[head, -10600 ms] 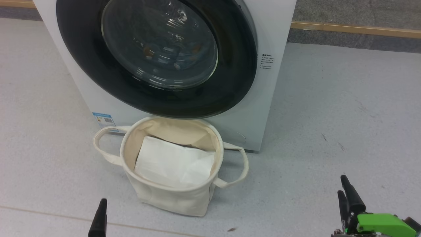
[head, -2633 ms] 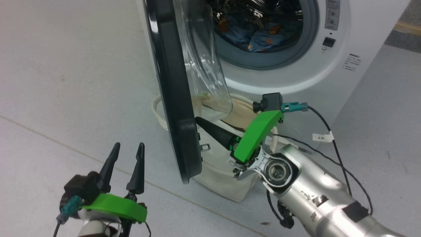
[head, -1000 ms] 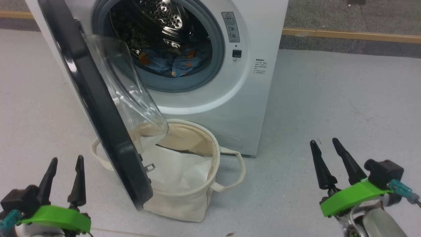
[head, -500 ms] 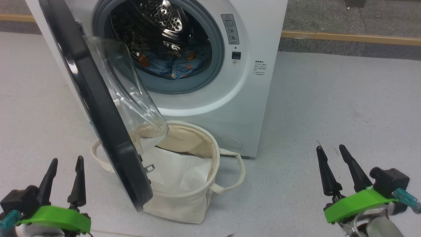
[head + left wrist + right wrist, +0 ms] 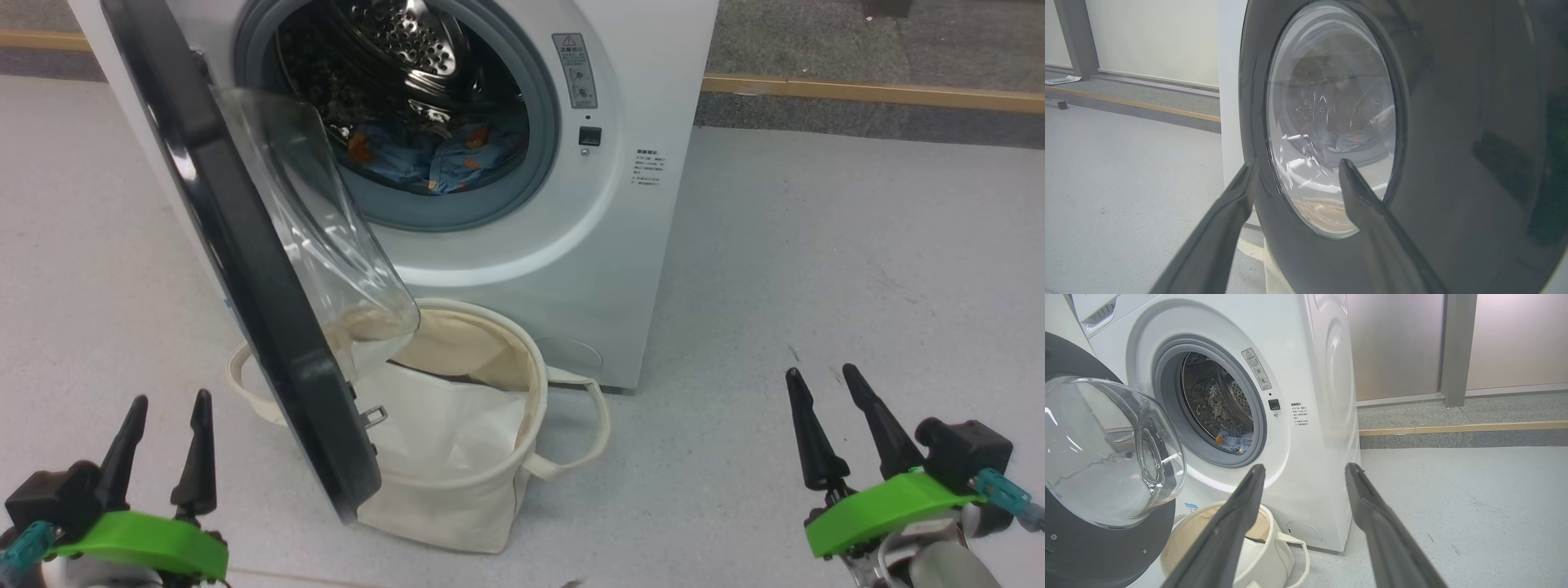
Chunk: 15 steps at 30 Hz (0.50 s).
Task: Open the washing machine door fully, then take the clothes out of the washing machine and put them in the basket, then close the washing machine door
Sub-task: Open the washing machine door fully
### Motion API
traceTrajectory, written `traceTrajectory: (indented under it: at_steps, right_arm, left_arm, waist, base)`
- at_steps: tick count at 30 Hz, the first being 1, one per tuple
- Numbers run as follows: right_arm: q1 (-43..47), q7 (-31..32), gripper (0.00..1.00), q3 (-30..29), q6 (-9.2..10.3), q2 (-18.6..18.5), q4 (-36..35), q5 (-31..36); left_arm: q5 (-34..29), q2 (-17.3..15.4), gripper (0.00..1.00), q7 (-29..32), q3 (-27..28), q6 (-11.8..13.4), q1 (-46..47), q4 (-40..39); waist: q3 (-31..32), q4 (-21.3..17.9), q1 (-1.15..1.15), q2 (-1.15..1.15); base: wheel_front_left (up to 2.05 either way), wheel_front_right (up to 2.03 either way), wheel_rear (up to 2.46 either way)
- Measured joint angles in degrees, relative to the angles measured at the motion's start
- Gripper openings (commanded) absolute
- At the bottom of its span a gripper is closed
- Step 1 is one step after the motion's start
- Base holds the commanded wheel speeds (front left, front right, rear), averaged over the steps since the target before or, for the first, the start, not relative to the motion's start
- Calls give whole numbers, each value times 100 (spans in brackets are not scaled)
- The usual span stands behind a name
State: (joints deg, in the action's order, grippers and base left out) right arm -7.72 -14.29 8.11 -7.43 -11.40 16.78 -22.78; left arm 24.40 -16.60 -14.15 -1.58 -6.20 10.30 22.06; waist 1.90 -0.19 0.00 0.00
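The washing machine [image 5: 645, 98] [image 5: 1323, 416] faces me. Its black-rimmed door [image 5: 245, 269] [image 5: 1453, 143] [image 5: 1098, 457] hangs partly open toward me, its glass dome over the basket. Blue printed clothes [image 5: 424, 159] [image 5: 1235, 441] lie low in the steel drum. The cream basket [image 5: 482, 498] [image 5: 1265, 559] stands on the floor below the drum mouth, a flat white sheet [image 5: 441, 429] inside it. My left gripper [image 5: 167, 400] [image 5: 1296, 163] is open at the lower left, outside the door's black face. At the lower right my right gripper [image 5: 820, 376] [image 5: 1304, 467] is open and empty, well clear of the machine.
Grey floor [image 5: 857, 269] spreads to the right of the machine and to its left. A wooden strip [image 5: 873, 88] runs along the floor behind, and a grey post [image 5: 1455, 347] stands at the far wall.
Over ten seconds the door went from shut to partly open and the right arm drew back from it. In the last second both grippers stay open; the right one sank slightly in the picture.
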Motion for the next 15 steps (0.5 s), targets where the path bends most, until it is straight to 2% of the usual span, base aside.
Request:
traceTrajectory:
  at_steps: [9, 10, 11, 12, 15]
  right_arm:
    - [-5, 0, 100, -87, 0, 5, 158, 58]
    - [-7, 0, 100, -87, 0, 10, 177, 58]
    - [-7, 0, 100, -88, 0, 12, 190, 58]
    - [-8, 0, 100, -93, 0, 13, 200, 58]
    - [-8, 0, 100, -109, 0, 16, 216, 58]
  left_arm:
    - [62, -7, 100, 0, -2, 40, 2, 14]
    - [60, -8, 81, 0, -4, 38, 3, 8]
    - [60, -8, 3, 0, 2, 41, 5, -13]
    - [62, -12, 0, 0, 3, 51, 9, -34]
    - [53, -43, 0, -1, 4, 126, 13, -138]
  waist:
    - [17, 1, 0, 0]
    - [21, 4, 0, 0]
    - [25, 9, 0, 0]
    - [28, 14, 0, 0]
    - [39, 29, 0, 0]
  base:
    - [0, 0, 0]
    - [0, 0, 0]
    - [0, 0, 0]
    - [0, 0, 0]
    - [0, 0, 0]
